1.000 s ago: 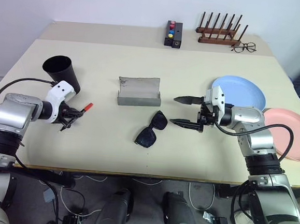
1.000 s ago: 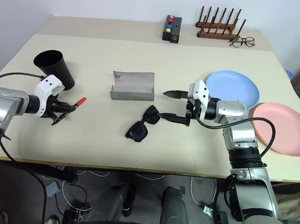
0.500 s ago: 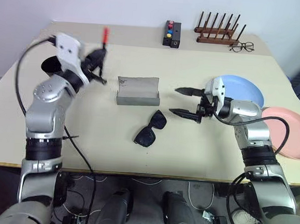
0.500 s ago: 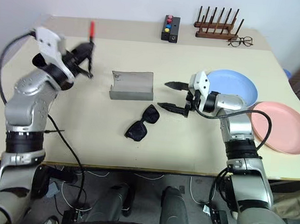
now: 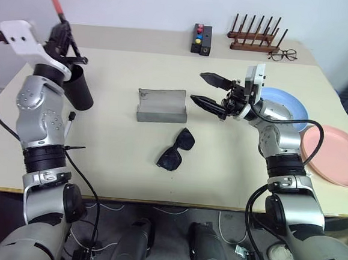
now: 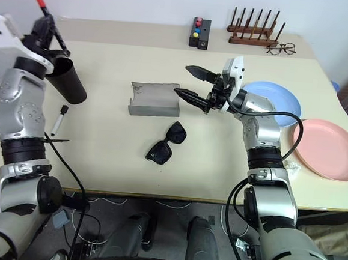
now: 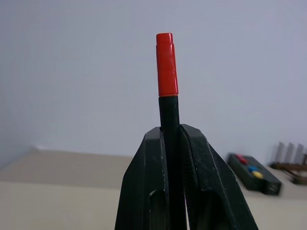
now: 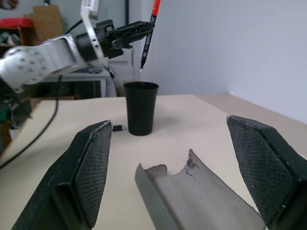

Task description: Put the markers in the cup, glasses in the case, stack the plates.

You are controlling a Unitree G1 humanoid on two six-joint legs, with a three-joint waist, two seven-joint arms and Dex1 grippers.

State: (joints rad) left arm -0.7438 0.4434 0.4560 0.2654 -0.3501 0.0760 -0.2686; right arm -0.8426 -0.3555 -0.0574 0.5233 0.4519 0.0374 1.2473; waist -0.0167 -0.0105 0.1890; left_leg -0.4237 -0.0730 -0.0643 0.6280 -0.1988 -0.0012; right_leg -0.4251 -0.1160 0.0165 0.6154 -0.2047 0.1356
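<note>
Now, what we see, item by item:

Left gripper [image 5: 62,34]: we see it raised above the black cup [image 5: 78,86], its jaws clamped on a red-capped marker [image 7: 168,110], the red cap pointing up.
Marker, from the right wrist view: it hangs near upright with its tip over the open mouth of the cup, clear of the rim.
Second marker [image 6: 58,119]: white-bodied with a black cap, it lies flat on the desk [image 5: 231,170] just beside the cup, on the side nearer us.
Right gripper [image 5: 208,92]: we see its jaws standing wide apart with nothing between them, pointing toward our left, above the desk just right of the grey case [image 5: 161,107].
Case: it sits open near the middle of the desk, lid upright.
Sunglasses [image 5: 176,149]: black, folded, they lie on the desk in front of the case, apart from it and from the right gripper.
Blue plate [image 5: 284,105]: it rests on the desk on our right, partly behind the right forearm.
Pink plate [image 5: 338,155]: it lies beside the blue plate, farther right and nearer us, not stacked.
Far edge of the desk: a black box with coloured buttons [image 5: 201,39], a wooden peg rack [image 5: 254,35] and clear-lens spectacles [image 5: 282,54].
</note>
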